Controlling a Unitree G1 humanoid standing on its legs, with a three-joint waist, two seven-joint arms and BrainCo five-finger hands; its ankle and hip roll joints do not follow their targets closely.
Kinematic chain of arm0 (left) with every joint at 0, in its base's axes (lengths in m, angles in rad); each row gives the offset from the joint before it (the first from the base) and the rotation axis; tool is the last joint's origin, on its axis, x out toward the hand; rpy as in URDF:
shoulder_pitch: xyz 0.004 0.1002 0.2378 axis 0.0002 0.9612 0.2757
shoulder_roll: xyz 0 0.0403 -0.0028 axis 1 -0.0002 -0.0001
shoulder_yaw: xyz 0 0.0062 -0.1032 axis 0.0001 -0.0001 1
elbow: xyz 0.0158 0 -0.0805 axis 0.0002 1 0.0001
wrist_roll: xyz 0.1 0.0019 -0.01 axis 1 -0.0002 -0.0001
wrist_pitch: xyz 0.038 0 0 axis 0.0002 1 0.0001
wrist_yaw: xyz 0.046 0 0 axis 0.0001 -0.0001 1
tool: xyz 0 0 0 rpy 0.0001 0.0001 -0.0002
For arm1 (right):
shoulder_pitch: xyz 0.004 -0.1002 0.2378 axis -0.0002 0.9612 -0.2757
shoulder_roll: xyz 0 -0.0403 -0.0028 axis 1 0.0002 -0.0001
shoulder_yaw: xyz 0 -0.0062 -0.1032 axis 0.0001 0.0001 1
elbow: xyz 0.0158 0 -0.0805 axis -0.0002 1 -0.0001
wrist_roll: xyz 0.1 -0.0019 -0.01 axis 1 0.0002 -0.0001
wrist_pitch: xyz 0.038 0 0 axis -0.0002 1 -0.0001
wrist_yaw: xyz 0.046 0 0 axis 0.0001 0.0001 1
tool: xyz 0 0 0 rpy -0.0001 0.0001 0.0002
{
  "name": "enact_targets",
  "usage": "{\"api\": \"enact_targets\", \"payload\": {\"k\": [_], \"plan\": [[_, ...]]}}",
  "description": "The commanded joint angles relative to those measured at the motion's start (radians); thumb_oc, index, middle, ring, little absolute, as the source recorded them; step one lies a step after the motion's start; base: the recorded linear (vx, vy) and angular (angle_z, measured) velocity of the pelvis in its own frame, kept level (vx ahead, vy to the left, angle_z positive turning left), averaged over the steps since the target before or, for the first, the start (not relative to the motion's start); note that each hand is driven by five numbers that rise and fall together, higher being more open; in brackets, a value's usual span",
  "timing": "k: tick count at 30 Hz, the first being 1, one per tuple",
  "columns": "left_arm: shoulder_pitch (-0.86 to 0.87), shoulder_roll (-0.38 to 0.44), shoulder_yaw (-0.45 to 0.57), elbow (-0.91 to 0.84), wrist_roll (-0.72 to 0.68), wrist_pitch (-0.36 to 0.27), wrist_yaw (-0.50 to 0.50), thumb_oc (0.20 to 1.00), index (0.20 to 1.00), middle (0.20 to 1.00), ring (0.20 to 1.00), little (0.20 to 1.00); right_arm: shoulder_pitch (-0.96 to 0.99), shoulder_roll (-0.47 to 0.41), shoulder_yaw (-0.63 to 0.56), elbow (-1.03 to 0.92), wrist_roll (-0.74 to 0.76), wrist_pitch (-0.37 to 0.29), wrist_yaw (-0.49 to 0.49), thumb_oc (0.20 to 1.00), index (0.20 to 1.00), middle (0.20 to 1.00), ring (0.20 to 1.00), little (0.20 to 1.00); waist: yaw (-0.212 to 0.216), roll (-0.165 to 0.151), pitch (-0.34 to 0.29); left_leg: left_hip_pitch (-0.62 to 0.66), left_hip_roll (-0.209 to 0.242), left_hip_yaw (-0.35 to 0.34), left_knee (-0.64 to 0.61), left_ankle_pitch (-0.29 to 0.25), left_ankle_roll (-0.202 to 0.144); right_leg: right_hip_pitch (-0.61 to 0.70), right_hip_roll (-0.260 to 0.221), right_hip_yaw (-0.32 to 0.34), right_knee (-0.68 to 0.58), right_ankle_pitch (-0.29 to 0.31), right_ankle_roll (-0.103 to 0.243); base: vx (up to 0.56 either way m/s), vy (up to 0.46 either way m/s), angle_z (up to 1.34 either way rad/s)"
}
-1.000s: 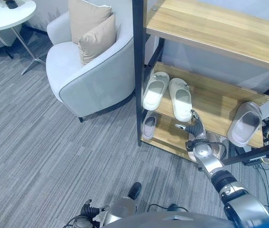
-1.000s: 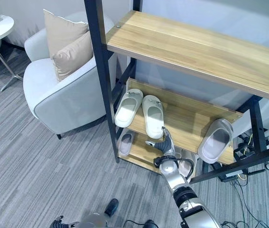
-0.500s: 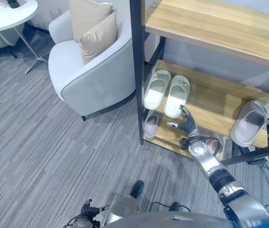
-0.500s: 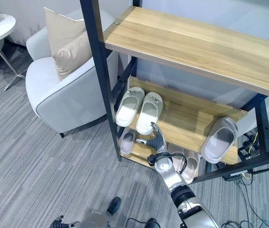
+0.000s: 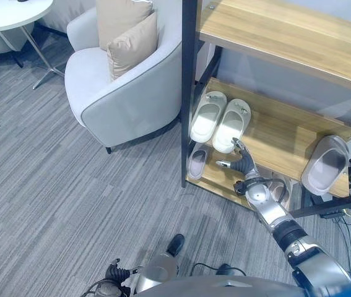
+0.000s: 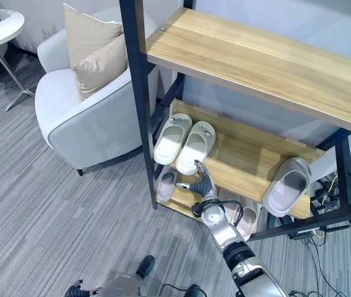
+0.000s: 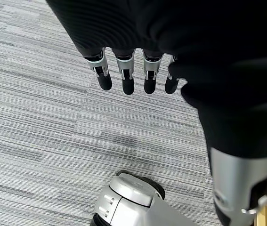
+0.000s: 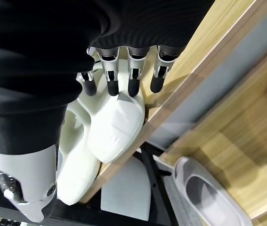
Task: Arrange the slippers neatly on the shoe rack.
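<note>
Wood shelves of the shoe rack [image 6: 249,59] carry your slippers: two white slippers [image 5: 220,121] side by side at the middle shelf's left end, one grey slipper [image 5: 325,164] tipped over its right front edge — more on the bottom shelf, partly hidden. Your right hand [image 5: 239,162], fingers straight, sits at the pair's heels; your left hand [image 7: 128,75] hangs open over carpet [image 5: 70,198]

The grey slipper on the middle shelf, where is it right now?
The grey slipper sits at the right end of the rack's middle shelf, tilted over its front edge, well apart from the white pair at the left end.
</note>
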Motion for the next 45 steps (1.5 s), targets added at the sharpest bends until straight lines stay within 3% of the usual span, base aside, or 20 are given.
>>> {"api": "enact_targets", "payload": {"k": [1,9,14,18,30,39,45], "plan": [[-0.051,-0.012,0.017,0.104,-0.009,-0.002,0.001,1.0,1.0,1.0,1.0,1.0,-0.019,-0.037,-0.017,-0.083,-0.01,-0.07,-0.038,1.0,1.0,1.0,1.0,1.0,0.024,0.026,-0.003,0.075,0.015,-0.011,-0.048,-0.081,0.006,0.071,-0.049,-0.049,0.026,-0.005,0.076,0.0,0.0,0.0],[-0.052,-0.014,0.033,0.106,0.01,-0.001,0.003,1.0,1.0,1.0,1.0,1.0,0.024,-0.141,-0.123,-0.241,-0.096,-0.076,-0.105,1.0,1.0,1.0,1.0,1.0,0.001,0.028,-0.016,0.081,0.016,-0.006,-0.049,-0.084,0.009,0.072,-0.052,-0.044,0.032,-0.009,0.078,0.0,0.004,0.0],[-0.05,0.003,0.023,0.113,0.059,-0.004,-0.011,1.0,1.0,1.0,1.0,1.0,-0.055,-0.35,-0.162,-0.191,-0.248,-0.032,-0.158,1.0,1.0,1.0,1.0,1.0,-0.005,0.031,-0.012,0.086,0.026,0.011,-0.049,-0.086,0.004,0.07,-0.048,-0.032,0.027,-0.011,0.078,0.01,-0.024,-0.04],[-0.044,0.011,0.017,0.112,0.067,-0.011,-0.016,1.0,1.0,1.0,1.0,1.0,-0.129,-0.44,-0.132,-0.099,-0.317,0.011,-0.176,1.0,1.0,1.0,1.0,1.0,-0.008,0.038,-0.006,0.083,0.026,0.021,-0.049,-0.084,0.001,0.067,-0.049,-0.027,0.02,-0.004,0.081,0.0,-0.018,-0.09],[-0.008,0.021,-0.015,0.116,0.007,-0.022,-0.04,1.0,1.0,1.0,1.0,1.0,-0.405,-0.488,-0.003,0.287,-0.286,0.073,-0.186,1.0,1.0,1.0,1.0,1.0,-0.014,0.074,0.029,0.032,0.025,0.071,-0.048,-0.064,0.001,0.002,-0.053,0.027,0.011,0.025,0.088,-0.01,-0.009,-0.13],[-0.006,0.036,-0.021,0.099,-0.023,-0.037,-0.032,1.0,1.0,1.0,1.0,1.0,-0.425,-0.564,-0.074,0.396,-0.247,0.098,-0.284,1.0,1.0,1.0,1.0,1.0,-0.021,0.088,0.039,0.013,0.022,0.072,-0.049,-0.06,-0.004,-0.011,-0.057,0.023,0.011,0.029,0.091,0.02,-0.003,-0.02],[0.004,0.029,-0.01,0.099,-0.039,-0.034,-0.028,1.0,1.0,1.0,1.0,1.0,-0.352,-0.562,-0.154,0.29,-0.242,0.11,-0.326,1.0,1.0,1.0,1.0,1.0,-0.034,0.088,0.041,0.018,0.027,0.07,-0.049,-0.065,-0.004,-0.007,-0.051,0.027,0.011,0.022,0.088,0.02,-0.011,-0.01]]}}
